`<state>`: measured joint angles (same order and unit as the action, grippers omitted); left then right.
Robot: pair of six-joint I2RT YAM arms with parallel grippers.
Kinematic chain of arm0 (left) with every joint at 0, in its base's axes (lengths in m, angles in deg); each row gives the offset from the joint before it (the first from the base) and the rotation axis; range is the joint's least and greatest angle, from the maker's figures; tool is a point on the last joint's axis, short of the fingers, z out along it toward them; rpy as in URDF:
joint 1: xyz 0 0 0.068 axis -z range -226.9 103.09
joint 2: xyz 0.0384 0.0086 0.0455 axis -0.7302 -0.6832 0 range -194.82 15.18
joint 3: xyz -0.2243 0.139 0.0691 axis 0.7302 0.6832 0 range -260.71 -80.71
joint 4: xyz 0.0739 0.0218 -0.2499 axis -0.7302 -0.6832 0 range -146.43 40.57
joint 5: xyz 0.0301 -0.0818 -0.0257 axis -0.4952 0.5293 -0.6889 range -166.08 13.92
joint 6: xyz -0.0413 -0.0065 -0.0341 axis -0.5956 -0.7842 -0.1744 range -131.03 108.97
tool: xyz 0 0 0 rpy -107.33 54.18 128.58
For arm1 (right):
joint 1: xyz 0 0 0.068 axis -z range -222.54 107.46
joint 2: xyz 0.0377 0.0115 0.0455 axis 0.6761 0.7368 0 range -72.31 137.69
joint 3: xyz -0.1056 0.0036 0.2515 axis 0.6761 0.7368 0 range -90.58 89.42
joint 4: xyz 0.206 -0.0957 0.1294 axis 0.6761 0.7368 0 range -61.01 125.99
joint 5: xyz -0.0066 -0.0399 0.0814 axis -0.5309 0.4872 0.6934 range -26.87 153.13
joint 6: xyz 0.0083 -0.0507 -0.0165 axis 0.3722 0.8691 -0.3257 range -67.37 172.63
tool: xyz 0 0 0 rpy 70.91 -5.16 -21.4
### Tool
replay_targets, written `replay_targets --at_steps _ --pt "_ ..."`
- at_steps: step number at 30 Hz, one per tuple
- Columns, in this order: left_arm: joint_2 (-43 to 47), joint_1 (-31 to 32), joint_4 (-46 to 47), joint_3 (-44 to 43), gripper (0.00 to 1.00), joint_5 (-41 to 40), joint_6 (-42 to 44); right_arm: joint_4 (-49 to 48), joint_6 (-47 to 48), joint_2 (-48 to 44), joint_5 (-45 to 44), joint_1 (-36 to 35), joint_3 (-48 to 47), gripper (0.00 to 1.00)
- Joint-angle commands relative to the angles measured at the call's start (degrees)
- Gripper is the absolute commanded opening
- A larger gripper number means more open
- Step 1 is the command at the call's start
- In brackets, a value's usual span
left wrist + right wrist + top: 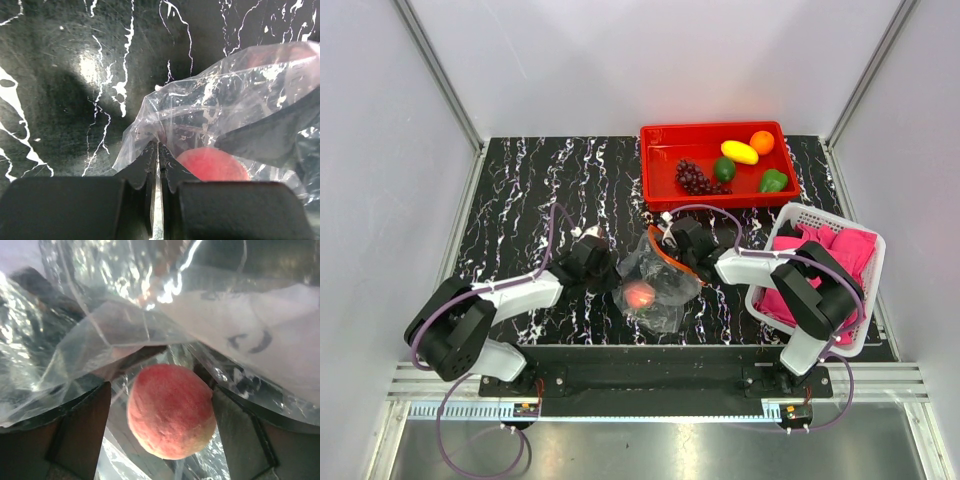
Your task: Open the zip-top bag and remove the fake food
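A clear, crinkly plastic zip-top bag [672, 308] lies at the lower centre of the overhead view, on the black table veined with white [530, 190], between the two arms. Inside it, toward its left side, sits a round red-pink plastic peach [640, 294].

The left pincer [608, 272] comes in from the left and is closed tight on a fold of film at the bag's left edge. In the left wrist view its fingers [150, 167] meet with plastic between them, and the peach [212, 166] shows just to their right, behind the film.

The right pincer [666, 262] reaches in from the right at the bag's upper edge, beside the orange-red zip strip [682, 272]. In the right wrist view its fingers [82, 427] stand wide apart low in the frame, with the peach [170, 412] between them. A gap shows on the left side; whether the right finger touches the fruit I cannot tell. Creased, glaring film fills the upper half of that view, above the peach.

Well apart, at the upper right of the overhead view, a red plastic tray [647, 170] holds a dark purple grape bunch [694, 178], a round green fruit [724, 168], a yellow oblong fruit [739, 152], an orange ball [762, 142] and a green pepper [772, 181]. A white slotted basket [820, 215] of pink cloths [845, 250] stands at the right edge, partly behind the right arm.
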<state>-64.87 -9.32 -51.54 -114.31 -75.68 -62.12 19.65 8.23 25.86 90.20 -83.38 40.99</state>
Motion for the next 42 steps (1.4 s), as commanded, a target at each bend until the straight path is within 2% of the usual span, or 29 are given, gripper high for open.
replay_targets --at_steps 1,7,15,18,19,22,24,25,26,30,32,36,42 --pt "-0.4 0.3 3.9 -0.8 0.08 0.7 -0.2 -1.7 0.9 -2.1 2.8 -0.5 1.7 0.92" --pt "-0.5 0.4 3.9 -0.7 0.08 0.7 -0.2 4.9 5.7 -3.0 3.2 -0.4 0.9 0.95" --pt "0.2 0.7 3.8 -0.4 0.08 0.2 -0.3 1.5 4.2 0.3 5.7 -0.4 2.3 0.9" --pt "0.9 0.7 3.3 -0.5 0.08 -0.1 0.2 0.7 3.2 -0.3 5.6 -0.4 2.1 0.81" --pt "1.8 0.7 2.7 -0.5 0.08 -0.3 0.5 1.1 3.2 -0.7 5.3 -0.4 1.9 0.68" --pt "4.5 1.0 0.8 -0.4 0.11 -2.2 1.9 3.9 3.9 -2.7 2.6 -0.5 0.4 0.5" --pt "7.9 1.4 -0.3 -0.4 0.16 -2.7 2.8 6.0 5.5 -3.8 1.0 -0.5 -1.7 0.42" --pt "9.5 1.4 -1.2 -0.1 0.19 -2.6 3.2 8.3 6.1 -4.3 0.4 -0.5 -3.2 0.34" --pt "12.3 1.4 -1.8 0.0 0.27 -2.4 3.4 9.0 6.7 -4.7 -0.3 -0.5 -4.0 0.31" --pt "21.8 1.8 -4.0 0.6 0.41 -0.8 4.2 16.3 10.3 -6.2 -5.4 -0.4 -7.1 0.19" --pt "26.6 1.9 -4.0 0.4 0.5 1.8 4.9 17.9 11.4 -7.3 -8.7 -0.4 -8.4 0.18" --pt "28.5 3.3 -2.1 -3.6 0.61 7.7 6.9 21.5 14.5 -8.1 -13.2 -0.5 -10.3 0.17" --pt "24.2 9.3 -3.0 -10.7 0.74 3.0 6.7 25.2 16.7 -9.7 -17.1 -0.5 -13.5 0.16"
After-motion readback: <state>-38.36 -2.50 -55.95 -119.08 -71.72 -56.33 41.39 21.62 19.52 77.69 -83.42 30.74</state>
